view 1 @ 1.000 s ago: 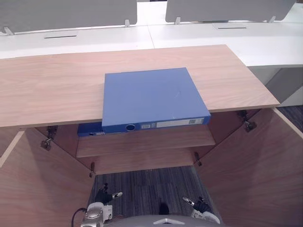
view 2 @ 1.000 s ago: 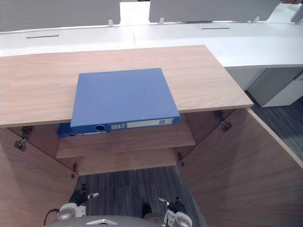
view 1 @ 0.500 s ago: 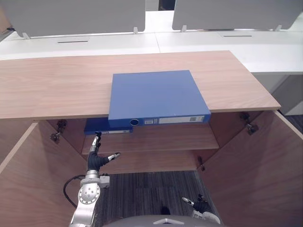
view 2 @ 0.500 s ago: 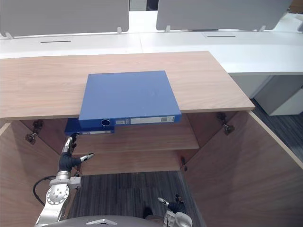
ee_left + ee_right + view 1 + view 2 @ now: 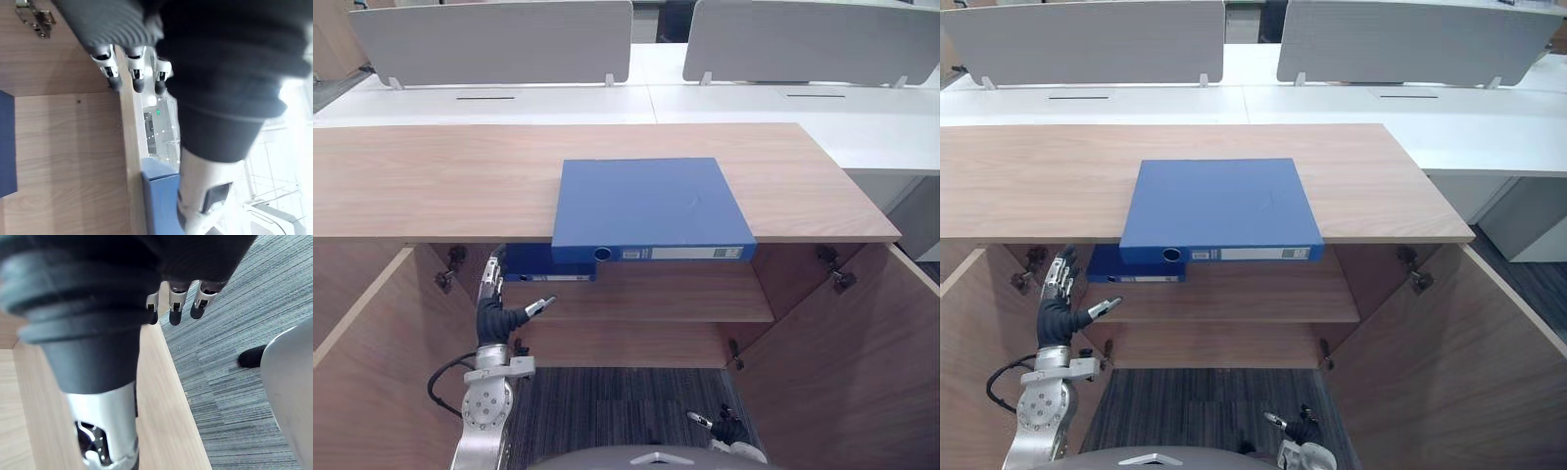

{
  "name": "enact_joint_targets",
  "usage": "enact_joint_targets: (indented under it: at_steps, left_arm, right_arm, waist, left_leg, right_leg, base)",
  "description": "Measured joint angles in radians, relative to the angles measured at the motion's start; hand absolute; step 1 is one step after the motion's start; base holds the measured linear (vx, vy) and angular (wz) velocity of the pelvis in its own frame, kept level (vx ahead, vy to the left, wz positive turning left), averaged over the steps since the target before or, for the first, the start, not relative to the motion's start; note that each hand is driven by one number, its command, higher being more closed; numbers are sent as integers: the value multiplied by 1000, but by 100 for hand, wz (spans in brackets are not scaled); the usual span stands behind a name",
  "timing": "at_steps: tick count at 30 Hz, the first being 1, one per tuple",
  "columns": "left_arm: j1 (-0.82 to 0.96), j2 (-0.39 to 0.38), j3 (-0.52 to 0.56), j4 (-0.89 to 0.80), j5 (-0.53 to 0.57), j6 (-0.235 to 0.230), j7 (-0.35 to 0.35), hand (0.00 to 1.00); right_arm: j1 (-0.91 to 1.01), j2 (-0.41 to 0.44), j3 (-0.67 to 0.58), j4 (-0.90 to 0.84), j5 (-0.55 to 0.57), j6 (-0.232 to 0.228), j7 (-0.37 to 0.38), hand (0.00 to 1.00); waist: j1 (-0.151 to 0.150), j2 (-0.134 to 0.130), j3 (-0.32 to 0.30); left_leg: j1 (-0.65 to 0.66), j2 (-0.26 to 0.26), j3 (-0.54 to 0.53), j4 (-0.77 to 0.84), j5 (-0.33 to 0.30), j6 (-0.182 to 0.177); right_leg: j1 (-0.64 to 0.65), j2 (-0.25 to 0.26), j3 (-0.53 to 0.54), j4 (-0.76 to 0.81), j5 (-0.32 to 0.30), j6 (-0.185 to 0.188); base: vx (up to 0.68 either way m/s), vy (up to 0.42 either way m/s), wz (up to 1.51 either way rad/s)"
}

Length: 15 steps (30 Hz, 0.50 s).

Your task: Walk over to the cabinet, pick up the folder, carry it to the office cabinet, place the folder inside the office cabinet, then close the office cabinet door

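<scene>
A blue folder (image 5: pixel 651 208) lies flat on the wooden cabinet top (image 5: pixel 431 181), its spine with a round hole facing me at the front edge. A second, darker blue folder (image 5: pixel 544 264) lies on the shelf (image 5: pixel 656 299) just below it. My left hand (image 5: pixel 493 313) is raised in front of the shelf's left end, open, fingers straight up and thumb out, below and left of both folders and touching neither. My right hand (image 5: pixel 728 431) hangs low near the floor, open, holding nothing; its straight fingers (image 5: pixel 174 308) show in the right wrist view.
Both cabinet doors stand swung out towards me, the left door (image 5: pixel 372 382) and the right door (image 5: pixel 847 372), with grey carpet (image 5: pixel 617 411) between them. Behind the cabinet run white desks (image 5: pixel 558 103) with grey divider screens (image 5: pixel 499 39).
My left hand has risen from down by the floor to the shelf's height. The camera has shifted, so the whole scene sits differently. The folders have not moved.
</scene>
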<state>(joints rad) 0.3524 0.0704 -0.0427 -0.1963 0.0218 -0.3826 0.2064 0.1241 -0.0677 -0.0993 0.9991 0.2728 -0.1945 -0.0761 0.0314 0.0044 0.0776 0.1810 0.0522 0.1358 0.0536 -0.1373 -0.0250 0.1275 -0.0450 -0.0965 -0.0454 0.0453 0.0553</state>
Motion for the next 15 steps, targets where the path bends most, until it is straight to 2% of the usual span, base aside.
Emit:
enact_joint_targets:
  at_steps: [5,11,15]
  left_arm:
    - [6,6,1,-117,8,-9,1,0]
    - [-55,97,-17,-225,168,-31,7,0]
    - [-110,142,-28,-224,339,-31,26,0]
  right_arm:
    - [10,0,1,2,0,0,1,0]
    - [8,-9,20,7,-1,0,5,0]
    - [7,-22,50,10,-3,0,10,0]
  waist:
    - [5,-4,-2]
    - [-4,-3,-6]
    - [-11,0,-12]
  left_leg:
    - [5,0,-8,18,-9,-1]
    - [9,0,-7,33,-14,-2]
    - [16,0,-1,33,-14,-3]
  right_leg:
    - [7,-3,2,28,-20,1]
    - [13,-2,6,35,-22,1]
    - [16,-2,14,35,-21,0]
  base:
    - [-51,-1,5]
    - [0,0,0]
    - [-9,10,-4]
